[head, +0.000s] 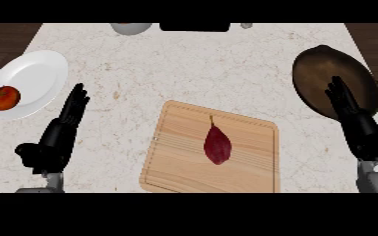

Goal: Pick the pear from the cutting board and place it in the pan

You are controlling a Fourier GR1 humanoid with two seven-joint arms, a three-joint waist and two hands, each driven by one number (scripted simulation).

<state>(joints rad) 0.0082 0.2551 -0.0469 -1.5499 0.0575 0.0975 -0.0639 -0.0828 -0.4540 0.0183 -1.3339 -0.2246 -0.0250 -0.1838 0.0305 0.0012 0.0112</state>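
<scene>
A dark red pear (217, 145) with a thin stem lies on its side near the middle of the wooden cutting board (177, 165). The dark brown pan (317, 72) sits at the counter's right edge. My right hand (353, 115) is open with straight fingers, at the right edge over the pan's near rim, apart from the pear. My left hand (59, 130) is open too, at the lower left, well left of the board. Neither hand holds anything.
A white plate (37, 75) at the far left carries an orange-red fruit (7, 98). A grey bowl (131, 28) and a black object (195, 27) stand along the counter's back edge. Bare marble lies between the board and the pan.
</scene>
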